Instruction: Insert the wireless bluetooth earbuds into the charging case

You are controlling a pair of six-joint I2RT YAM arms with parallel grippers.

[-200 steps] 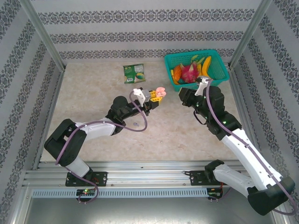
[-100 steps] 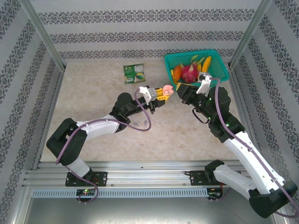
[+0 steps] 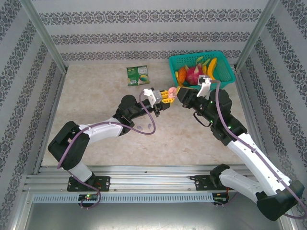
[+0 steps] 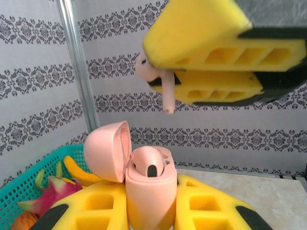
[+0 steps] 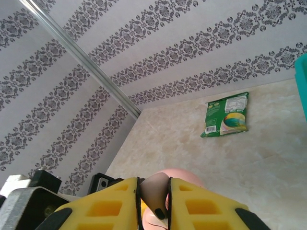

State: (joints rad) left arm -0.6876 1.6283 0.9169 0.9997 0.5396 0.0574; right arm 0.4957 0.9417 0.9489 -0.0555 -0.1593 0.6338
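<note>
left arm (image 3: 100, 129): stretched forward and right, elbow low | left gripper (image 3: 166, 94): jaws clamped on charging case (image 4: 149, 191) | right arm (image 3: 242, 141): reaching forward and left | right gripper (image 3: 182, 91): pinching earbud (image 4: 167, 93), tips just beside left gripper's

This looks like a robotics lab test cell, not a lived-in room. Bare aluminium posts (image 3: 45, 40) frame a small booth whose walls (image 3: 153, 33) are papered in striped damask, like a stage set. Two robot arms, left (image 3: 96, 132) and right (image 3: 249, 148), are bolted to a slotted metal rail (image 3: 153, 184) at the near edge of a marble-look tabletop (image 3: 96, 96), with purple cables (image 3: 149, 125) looping off them. The props are sparse: a teal basket (image 3: 192, 55) of fruit and a green packet (image 3: 137, 75).
</note>
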